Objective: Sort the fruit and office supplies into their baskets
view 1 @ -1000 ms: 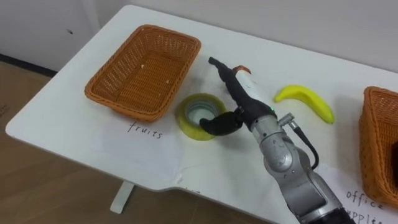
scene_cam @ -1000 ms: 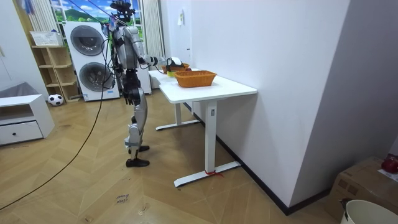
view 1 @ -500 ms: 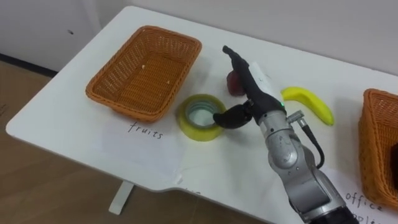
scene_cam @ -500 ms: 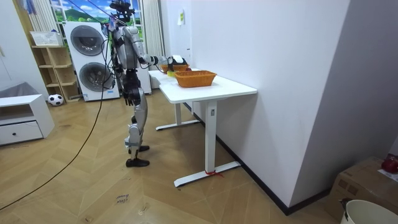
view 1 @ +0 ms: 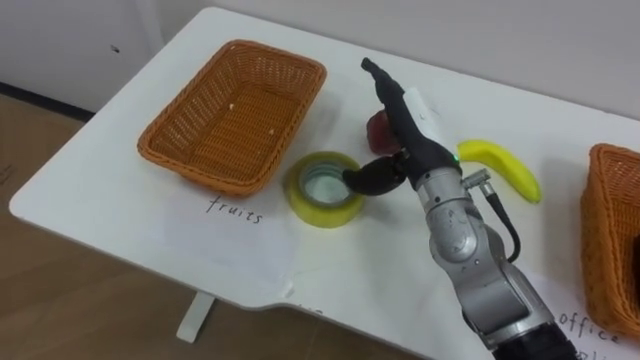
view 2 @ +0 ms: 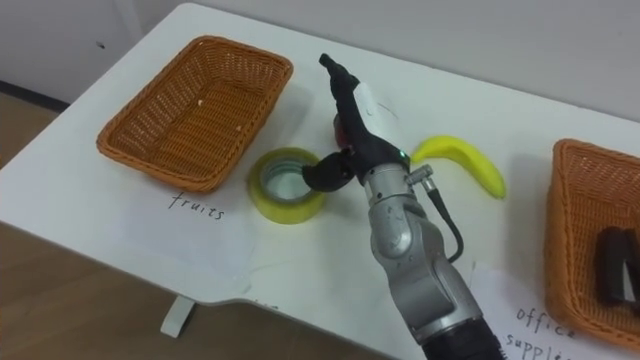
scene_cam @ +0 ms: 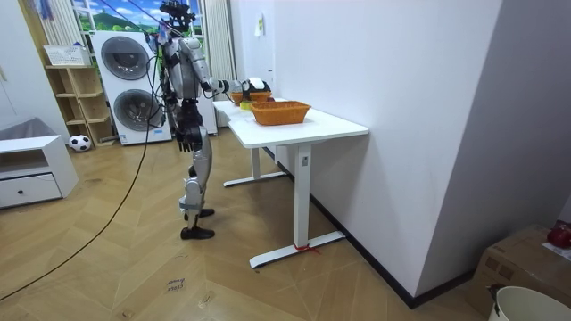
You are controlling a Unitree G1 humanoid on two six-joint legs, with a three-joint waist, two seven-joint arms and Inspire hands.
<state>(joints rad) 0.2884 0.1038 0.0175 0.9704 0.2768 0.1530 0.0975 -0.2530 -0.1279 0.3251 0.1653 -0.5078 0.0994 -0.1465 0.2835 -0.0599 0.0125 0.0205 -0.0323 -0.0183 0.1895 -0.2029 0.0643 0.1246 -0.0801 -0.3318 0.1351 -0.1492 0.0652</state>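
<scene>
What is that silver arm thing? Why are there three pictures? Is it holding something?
It is the arm of a robot that walks on two legs. Its right hand has straight fingers and holds nothing. It reaches over a dark red fruit, beside a yellow roll of tape. Two pictures come from cameras in the robot's head, looking down at the white table. The third is taken from across the room: the robot stands at the table, its left hand hanging down. Also there: a yellow banana, a woven orange basket, and a second woven basket with dark things inside.
</scene>
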